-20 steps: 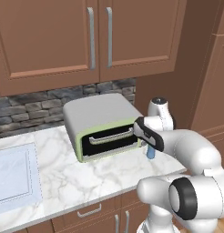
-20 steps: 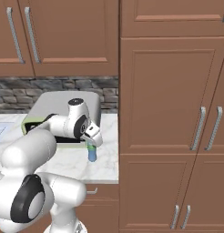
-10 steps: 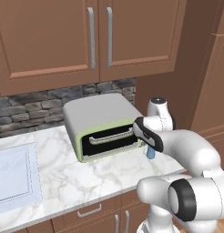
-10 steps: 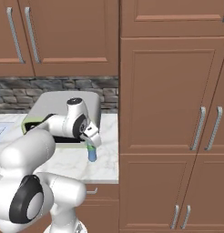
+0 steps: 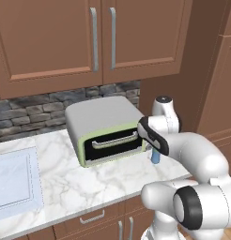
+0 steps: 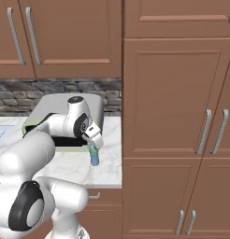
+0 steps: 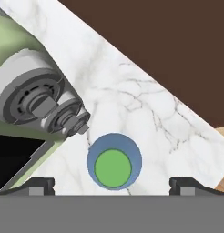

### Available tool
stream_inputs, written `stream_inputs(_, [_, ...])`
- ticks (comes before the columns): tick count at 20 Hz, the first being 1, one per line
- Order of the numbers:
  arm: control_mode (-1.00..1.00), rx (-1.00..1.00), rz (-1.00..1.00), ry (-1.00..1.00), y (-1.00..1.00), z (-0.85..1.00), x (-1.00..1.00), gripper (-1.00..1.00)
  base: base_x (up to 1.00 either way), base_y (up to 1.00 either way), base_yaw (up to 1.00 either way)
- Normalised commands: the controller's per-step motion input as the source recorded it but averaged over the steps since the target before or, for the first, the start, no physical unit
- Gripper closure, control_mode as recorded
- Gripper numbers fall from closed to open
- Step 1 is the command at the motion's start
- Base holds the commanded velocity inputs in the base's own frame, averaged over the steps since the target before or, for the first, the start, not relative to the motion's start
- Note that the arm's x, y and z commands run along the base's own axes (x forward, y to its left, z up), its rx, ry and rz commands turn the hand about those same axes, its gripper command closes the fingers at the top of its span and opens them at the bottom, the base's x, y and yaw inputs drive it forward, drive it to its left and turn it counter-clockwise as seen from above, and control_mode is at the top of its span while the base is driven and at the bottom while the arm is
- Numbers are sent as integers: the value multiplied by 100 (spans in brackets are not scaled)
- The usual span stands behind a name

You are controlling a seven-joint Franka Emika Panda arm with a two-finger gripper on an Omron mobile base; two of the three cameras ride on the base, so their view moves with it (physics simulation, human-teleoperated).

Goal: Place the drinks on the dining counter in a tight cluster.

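- Small pale-blue bottle (image 7: pixel 114 160) upright on the marble counter (image 5: pixel 89 180), just beside the right front corner of the green-and-grey toaster oven (image 5: pixel 105 129), near the counter's right end by the tall brown cabinets (image 6: pixel 177 116).
- Seen from straight above in the hand view: round blue shoulder, green cap at the centre.
- Claw (image 7: pixel 113 184) poised directly over the bottle, spread wide, empty, one fingertip (image 7: pixel 38 184) on each side and neither touching.
- Claw (image 6: pixel 94 140) above the bottle top in the right base view too.
- Probably light and rigid; smooth round wall likely slippery, and a small upright bottle easy to tip with an off-centre nudge.
- Best hold judged to be across the body below the cap, fingers square on opposite sides.
- Oven corner and knobs close on one side: little room for that finger on the way down.
- Not yet on the dining counter.
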Motion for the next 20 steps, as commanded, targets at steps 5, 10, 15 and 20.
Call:
stream_inputs(5, [-100,0,-6,0,-5,-1,0,-100,0,0,0])
stream_inputs(10, [-100,0,-8,0,-6,-1,0,-100,0,0,0])
stream_inputs(15, [-100,0,-5,0,0,-2,13,-100,0,0,0])
stream_inputs(20, [-100,0,-4,0,0,-6,5,-100,0,0,0])
